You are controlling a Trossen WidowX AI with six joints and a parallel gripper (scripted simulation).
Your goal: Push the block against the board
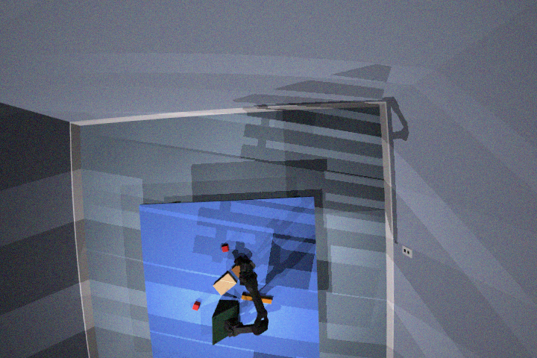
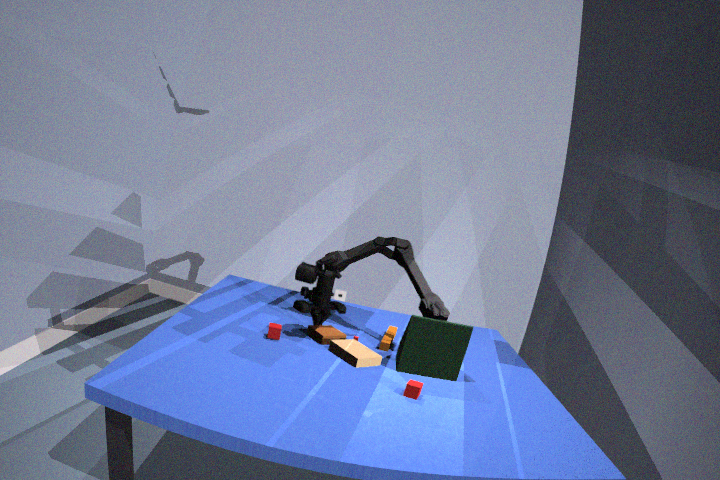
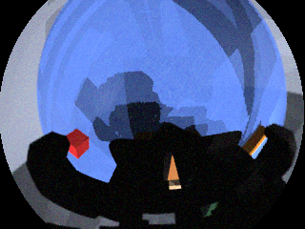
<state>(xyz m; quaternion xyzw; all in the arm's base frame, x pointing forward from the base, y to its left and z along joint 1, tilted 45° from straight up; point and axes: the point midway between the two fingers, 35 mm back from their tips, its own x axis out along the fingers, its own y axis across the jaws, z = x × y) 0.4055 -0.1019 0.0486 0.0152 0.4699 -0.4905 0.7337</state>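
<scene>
The brown square block (image 1: 236,270) (image 2: 328,333) lies flat near one end of the pale tan board (image 1: 224,284) (image 2: 358,351). A narrow dark strip runs between them in the top view; I cannot tell whether they touch. My gripper (image 2: 319,324) (image 3: 166,125) is shut and points down at the block's far side, away from the board. I cannot tell whether its tips touch the block. In the top view the hand hides the tips and part of the block. In the wrist view, slivers of the block and board show between the fingers.
A red cube (image 1: 224,247) (image 2: 274,331) (image 3: 77,143) lies near the block. Another red cube (image 1: 196,305) (image 2: 413,389) lies beyond the board. An orange bar (image 1: 267,300) (image 2: 384,342) (image 3: 256,140) lies under the arm. A large dark green box (image 1: 223,324) (image 2: 435,348) stands by the arm's base.
</scene>
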